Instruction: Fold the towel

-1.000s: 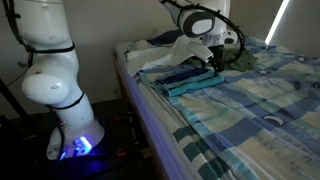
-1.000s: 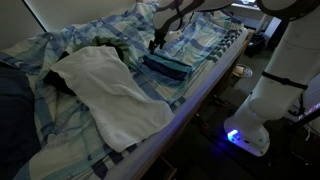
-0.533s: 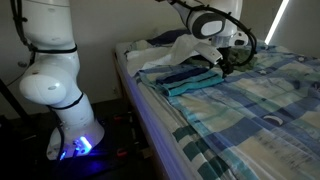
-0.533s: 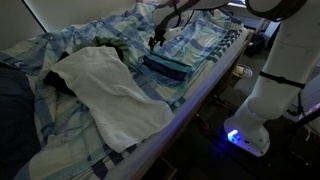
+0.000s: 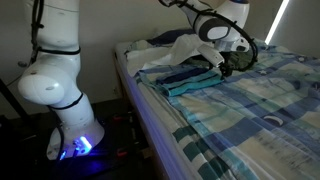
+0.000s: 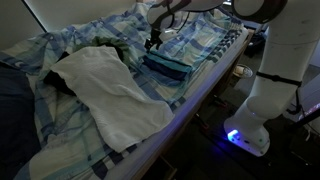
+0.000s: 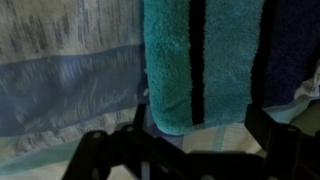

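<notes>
A teal towel with dark stripes (image 5: 188, 79) lies folded near the edge of the plaid bed, and it also shows in the other exterior view (image 6: 170, 66). My gripper (image 5: 223, 67) hovers at the towel's far end, away from the bed edge, and shows just above it in an exterior view (image 6: 152, 43). In the wrist view the towel (image 7: 200, 60) fills the upper middle. The gripper (image 7: 198, 128) has its two fingers spread wide on either side of the towel's end. It is open and holds nothing.
A crumpled white cloth (image 6: 110, 88) lies on the bed beside the towel and also shows behind it (image 5: 183, 47). The blue plaid sheet (image 5: 250, 110) covers the bed. My white base (image 5: 58, 90) stands on the floor beside the bed edge. A dark garment (image 6: 14, 95) lies at one end.
The arm has swung a little further over the bed and the gripper has shifted slightly along the towel's far end. The towel has not moved.
</notes>
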You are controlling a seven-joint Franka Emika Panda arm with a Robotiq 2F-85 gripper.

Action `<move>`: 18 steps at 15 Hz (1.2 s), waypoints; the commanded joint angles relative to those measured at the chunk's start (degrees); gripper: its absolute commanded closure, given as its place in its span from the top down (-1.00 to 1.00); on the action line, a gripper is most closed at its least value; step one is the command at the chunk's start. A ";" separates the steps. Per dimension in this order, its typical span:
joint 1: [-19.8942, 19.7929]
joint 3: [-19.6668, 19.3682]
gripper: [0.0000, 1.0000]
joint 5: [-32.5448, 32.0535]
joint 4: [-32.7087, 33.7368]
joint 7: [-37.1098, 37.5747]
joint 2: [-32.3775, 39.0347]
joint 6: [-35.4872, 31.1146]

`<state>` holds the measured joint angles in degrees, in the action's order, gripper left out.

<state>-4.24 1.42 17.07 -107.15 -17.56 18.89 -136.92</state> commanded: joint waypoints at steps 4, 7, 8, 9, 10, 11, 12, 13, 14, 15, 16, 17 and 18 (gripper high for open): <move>-1.88 0.39 1.00 0.36 3.55 2.79 0.96 8.51; -1.71 0.33 1.00 0.19 3.47 3.82 1.05 11.66; -1.85 0.31 1.00 0.49 3.70 3.81 1.32 12.64; -2.04 0.38 1.00 1.03 3.88 3.63 1.49 13.58; -2.21 0.44 1.00 1.49 4.05 3.40 1.63 14.35; -2.39 0.54 1.00 2.06 4.23 3.10 1.80 15.11; -2.64 0.70 1.00 2.91 4.36 2.53 2.01 15.79; -2.84 0.79 1.00 3.88 4.44 2.18 2.22 16.27; -3.10 0.89 1.00 5.00 4.62 1.70 2.57 16.81; -3.51 1.25 1.00 6.56 4.65 0.25 2.89 17.07; -3.79 1.48 1.00 8.17 4.83 -0.49 3.31 17.41; -4.22 1.89 1.00 10.03 4.95 -2.08 3.79 17.60; -4.41 2.02 1.00 11.21 5.05 -2.62 4.22 17.85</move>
<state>-6.83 1.92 24.45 -104.18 -17.38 21.27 -121.75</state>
